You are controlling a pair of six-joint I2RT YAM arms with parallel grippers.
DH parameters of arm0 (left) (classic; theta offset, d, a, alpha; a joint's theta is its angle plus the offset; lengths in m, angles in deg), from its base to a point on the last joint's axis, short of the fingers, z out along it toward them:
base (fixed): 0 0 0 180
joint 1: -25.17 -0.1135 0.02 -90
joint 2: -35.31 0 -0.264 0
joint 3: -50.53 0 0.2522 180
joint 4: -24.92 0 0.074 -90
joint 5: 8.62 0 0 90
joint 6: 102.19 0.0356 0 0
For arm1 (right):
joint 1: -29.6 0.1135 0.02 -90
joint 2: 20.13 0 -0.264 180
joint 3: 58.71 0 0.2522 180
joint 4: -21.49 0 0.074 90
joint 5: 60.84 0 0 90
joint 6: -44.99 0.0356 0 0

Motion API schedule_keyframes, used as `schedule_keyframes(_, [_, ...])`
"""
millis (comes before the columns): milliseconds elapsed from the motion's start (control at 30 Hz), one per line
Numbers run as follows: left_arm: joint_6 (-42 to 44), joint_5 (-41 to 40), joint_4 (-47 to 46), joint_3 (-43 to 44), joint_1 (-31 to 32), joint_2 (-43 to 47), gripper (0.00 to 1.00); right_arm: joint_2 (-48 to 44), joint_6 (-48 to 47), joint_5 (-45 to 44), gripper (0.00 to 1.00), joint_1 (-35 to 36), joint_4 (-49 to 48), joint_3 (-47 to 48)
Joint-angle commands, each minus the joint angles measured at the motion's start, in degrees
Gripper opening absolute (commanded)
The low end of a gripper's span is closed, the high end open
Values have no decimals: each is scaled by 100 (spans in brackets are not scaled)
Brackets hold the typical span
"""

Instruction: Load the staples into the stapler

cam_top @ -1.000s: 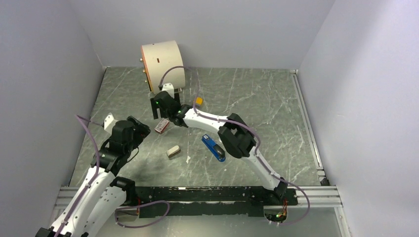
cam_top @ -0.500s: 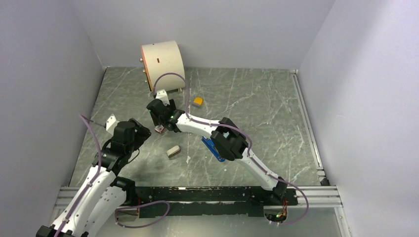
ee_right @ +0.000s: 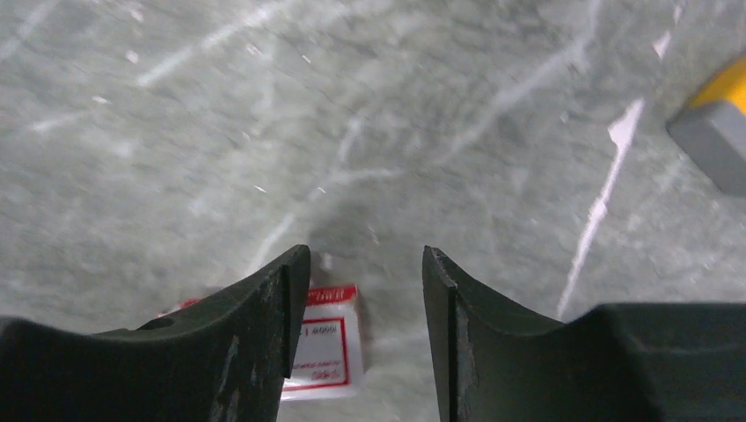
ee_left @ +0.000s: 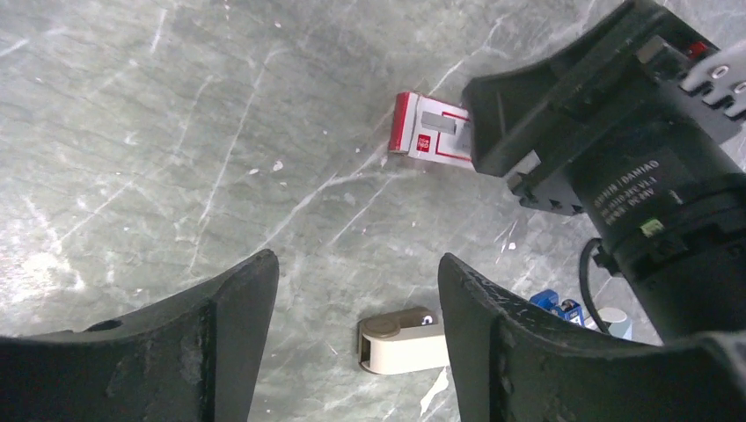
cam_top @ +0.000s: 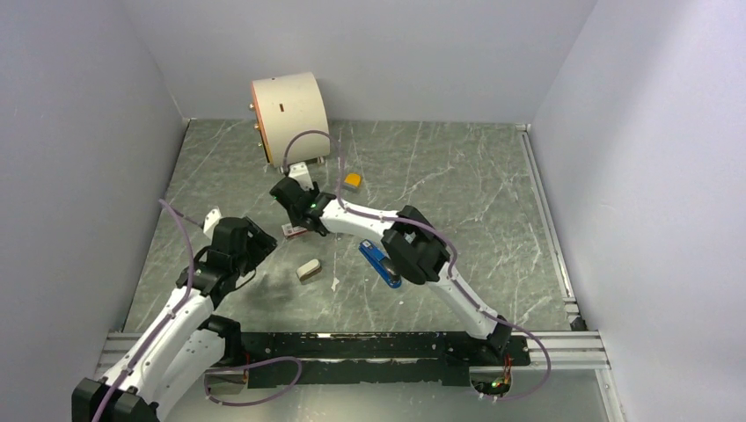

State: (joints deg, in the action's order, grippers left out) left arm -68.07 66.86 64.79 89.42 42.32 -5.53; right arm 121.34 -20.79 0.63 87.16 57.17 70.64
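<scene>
Over the last second our left arm has come down. The left claw (ee_left: 356, 268) now hangs close to the red-and-white box (ee_left: 427, 136), which lies on the table just beyond its fingertips. Our right claw (ee_right: 365, 259) has shifted over that same box. The box has been turned; in the wrist view it lies just beneath the tip of the left-hand finger, partly between the two. Both claws are released, with jaws apart and nothing grasped.

The stapler (cam_top: 380, 264) has not stirred. It lies flat and closed, well behind the right claw, partly tucked under that arm's elbow. A beige block (ee_left: 400, 343) sits untouched just below the left claw, by its right-hand finger.

We cannot pick out the staples as a loose strip. A pale sliver (cam_top: 335, 283) near the beige block, between it and the stapler, is too small to name.

We judge that both claws are converging on the box rather than the stapler, so we are at the very start, fetching the staples. Probably one claw will steady the box while the other opens it. The stapler is not yet opened and nothing is loaded. With two claws crowding one small box, the risk is that they knock each other or nudge it away.
</scene>
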Motion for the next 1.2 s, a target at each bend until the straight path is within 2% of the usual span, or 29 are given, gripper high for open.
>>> schedule_keyframes(0, [122, 436, -587, -86, 34, -243, 69, -486, 194, 444, 53, -229, 639, -495])
schedule_keyframes(133, [187, 629, -778, -78, 27, -527, 61, -1204, -457, 1620, 50, -577, -189, -1517])
schedule_keyframes(267, [318, 744, -967, 3, 5, -880, 61, -1725, -1040, 3259, 65, -1174, -1349, -2199])
schedule_keyframes(333, [443, 801, -1011, 114, -72, -1086, 62, -1932, -1592, 3824, 68, -1241, -1811, -2449])
schedule_keyframes(467, [880, 1313, -1251, 404, -466, -1588, 62, -2026, -2899, 4701, 71, -1149, -2001, -2599])
schedule_keyframes(567, [923, 1772, -1246, 667, -780, -2238, 58, -1923, -3643, 5119, 73, -1088, -2058, -2668])
schedule_keyframes(633, [959, 2167, -1445, 750, -917, -2623, 51, -1796, -4051, 5441, 73, -1049, -2042, -2649])
schedule_keyframes(833, [1293, 2326, -1661, 1088, -1064, -3375, 42, -1439, -4808, 5590, 73, -870, -2028, -2407])
schedule_keyframes(1000, [1520, 2513, -1752, 1122, -1333, -3590, 40, -1202, -5246, 5495, 73, -806, -1725, -2146])
schedule_keyframes(1167, [1570, 2823, -1820, 1218, -1579, -3817, 42, -1067, -5474, 5356, 71, -792, -1632, -2093])
